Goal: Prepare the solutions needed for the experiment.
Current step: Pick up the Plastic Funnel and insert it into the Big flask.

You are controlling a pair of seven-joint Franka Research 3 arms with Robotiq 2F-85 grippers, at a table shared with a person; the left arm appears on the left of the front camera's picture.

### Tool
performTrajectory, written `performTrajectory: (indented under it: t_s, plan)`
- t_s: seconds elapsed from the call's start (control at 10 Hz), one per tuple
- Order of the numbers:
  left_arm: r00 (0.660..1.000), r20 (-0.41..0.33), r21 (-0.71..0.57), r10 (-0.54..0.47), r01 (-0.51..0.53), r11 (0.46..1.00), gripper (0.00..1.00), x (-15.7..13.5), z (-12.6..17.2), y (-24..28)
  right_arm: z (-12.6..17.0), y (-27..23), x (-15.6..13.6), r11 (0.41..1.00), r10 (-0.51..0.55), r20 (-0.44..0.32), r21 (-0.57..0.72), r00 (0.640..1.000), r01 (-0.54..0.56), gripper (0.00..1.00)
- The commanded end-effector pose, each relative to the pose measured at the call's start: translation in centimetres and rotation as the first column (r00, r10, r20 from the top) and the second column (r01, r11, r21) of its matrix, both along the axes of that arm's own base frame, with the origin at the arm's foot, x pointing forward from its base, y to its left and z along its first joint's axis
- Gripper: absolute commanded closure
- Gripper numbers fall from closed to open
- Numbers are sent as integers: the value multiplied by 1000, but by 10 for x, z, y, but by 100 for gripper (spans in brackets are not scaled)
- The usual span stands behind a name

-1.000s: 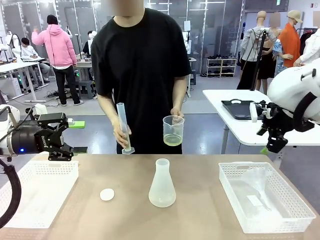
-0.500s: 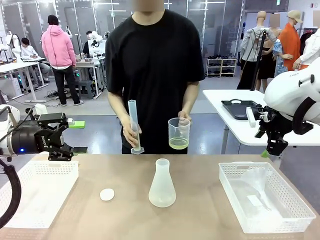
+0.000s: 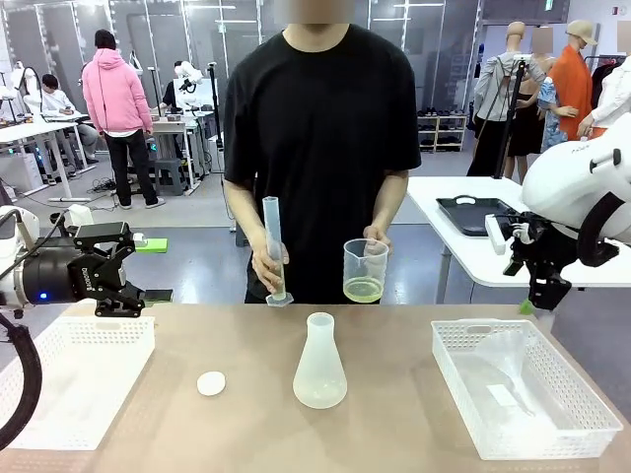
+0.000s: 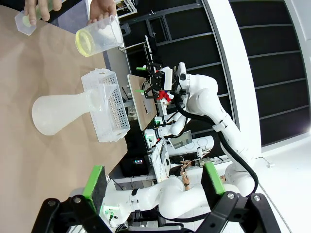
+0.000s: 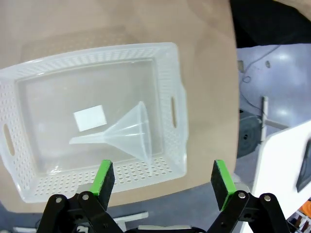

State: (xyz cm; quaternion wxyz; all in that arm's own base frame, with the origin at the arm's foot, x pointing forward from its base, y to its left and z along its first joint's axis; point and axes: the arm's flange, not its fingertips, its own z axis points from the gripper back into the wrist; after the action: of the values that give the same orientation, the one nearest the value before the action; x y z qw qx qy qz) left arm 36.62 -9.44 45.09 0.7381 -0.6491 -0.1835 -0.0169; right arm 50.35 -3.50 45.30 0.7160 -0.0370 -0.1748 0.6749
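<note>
Left claw (image 4: 153,184) and right claw (image 5: 163,178) both spread, empty. Person holds the solutions (image 3: 364,289); I'd line the right one over the funnel (image 5: 129,132) stem, pinch gently.

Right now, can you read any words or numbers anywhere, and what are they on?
No text is readable.
Left gripper: white print on its black body, too small to read.
White label in the basket: looks blank.
Cylinder and beaker: marks, if any, too faint to read.
</note>
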Motion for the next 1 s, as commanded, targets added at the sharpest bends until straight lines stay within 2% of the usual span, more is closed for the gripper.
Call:
performTrajectory:
  t_s: [0.0, 0.2, 0.5, 0.9]
  plan:
    - [1000, -8, -22, 2, -2, 1000, 0, 0, 2, -3, 1, -6, 4, 995, 84, -94, -43, 992, -88, 0]
    - [1000, -8, -22, 2, -2, 1000, 0, 0, 2, -3, -8, -3, 12, 989, 110, -158, -76, 981, -123, 0]
    - [1000, -8, -22, 2, -2, 1000, 0, 0, 2, -3, -34, 3, 33, 988, 124, -161, -72, 979, -137, 0]
    - [1000, -8, -22, 2, -2, 1000, 0, 0, 2, -3, -63, 2, 40, 990, 102, -235, -71, 967, -122, 0]
